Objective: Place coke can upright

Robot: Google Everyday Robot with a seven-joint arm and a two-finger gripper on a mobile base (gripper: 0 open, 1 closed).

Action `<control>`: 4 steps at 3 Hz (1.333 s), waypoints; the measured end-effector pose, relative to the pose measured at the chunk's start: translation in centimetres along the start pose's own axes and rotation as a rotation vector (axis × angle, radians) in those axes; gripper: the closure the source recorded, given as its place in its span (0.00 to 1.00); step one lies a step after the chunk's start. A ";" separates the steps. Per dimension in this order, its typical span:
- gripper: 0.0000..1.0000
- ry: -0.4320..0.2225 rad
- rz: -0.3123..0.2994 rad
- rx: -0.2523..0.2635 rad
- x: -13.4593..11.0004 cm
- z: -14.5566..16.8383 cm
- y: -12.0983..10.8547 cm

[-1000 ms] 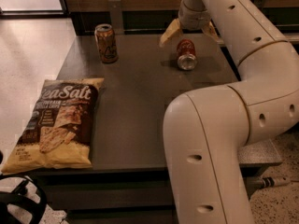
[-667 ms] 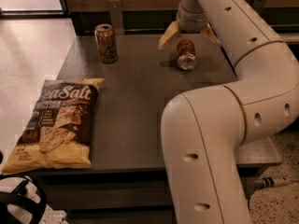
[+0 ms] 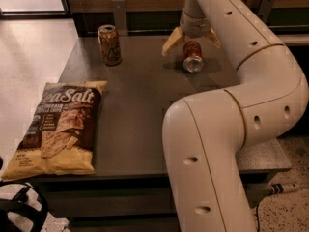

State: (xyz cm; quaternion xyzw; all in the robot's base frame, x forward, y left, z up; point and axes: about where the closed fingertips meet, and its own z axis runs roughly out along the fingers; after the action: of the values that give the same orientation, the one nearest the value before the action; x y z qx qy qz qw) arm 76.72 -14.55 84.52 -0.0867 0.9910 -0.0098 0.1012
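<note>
- Table [image 3: 145, 105]: dark grey top carrying 3 items, with 1 arm over it.
- Coke can [image 3: 192, 57]: red, lying on its side at about 1 o'clock from the table centre. Its silver end faces the camera at 6 o'clock and its other end points away at 12 o'clock. It is not upright.
- Gripper [image 3: 190, 45]: positioned directly above the far end of the coke can, pointing downward. The 2 tan fingers [image 3: 171, 41] are spread wide, 1 at the can's 9 o'clock side and 1 at its 3 o'clock side, so they straddle the can. Contact between fingers and can cannot be confirmed.
- Arm [image 3: 251, 81]: white, entering from the 5 o'clock corner, bending at the right edge and reaching back to the gripper at 12 o'clock.
- Tan can [image 3: 109, 44]: standing upright at about 11 o'clock on the table, well apart from the coke can, at its 9 o'clock.
- Chip bag [image 3: 60, 127]: lying flat at about 8 o'clock, near the left edge, label up, well apart from both cans.
</note>
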 end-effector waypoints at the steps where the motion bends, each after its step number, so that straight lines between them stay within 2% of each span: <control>1: 0.12 0.005 0.000 -0.002 -0.1 0.5 0.1; 4: 0.82 -0.042 -0.003 -0.008 -1.7 1.7 0.5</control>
State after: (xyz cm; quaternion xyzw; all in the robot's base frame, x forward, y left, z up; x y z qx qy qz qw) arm 78.61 -13.76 83.20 -0.0888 0.9886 -0.0042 0.1217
